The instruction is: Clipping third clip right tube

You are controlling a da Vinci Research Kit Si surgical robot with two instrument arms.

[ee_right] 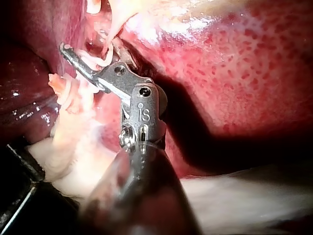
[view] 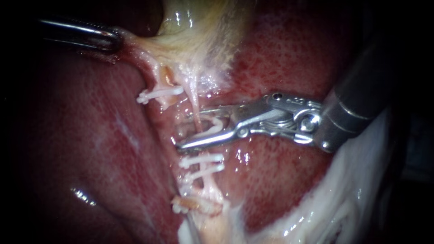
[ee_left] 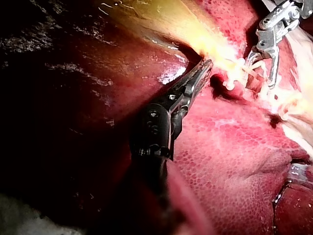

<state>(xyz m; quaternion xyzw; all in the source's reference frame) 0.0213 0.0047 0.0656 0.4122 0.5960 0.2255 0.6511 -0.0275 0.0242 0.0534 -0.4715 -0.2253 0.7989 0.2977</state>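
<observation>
Wet, dark red liver (view: 90, 149) across most of the endoscope view, speckled brighter red on the right. Pale yellow gallbladder (view: 203, 27) above, narrowing down towards the middle. White stringy material (view: 343, 203) over the liver's lower right edge.

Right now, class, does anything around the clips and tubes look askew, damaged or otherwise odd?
Nothing stands out. The right instrument holds an open white clip astride the right tube; the placed clips lie across their tubes.
</observation>
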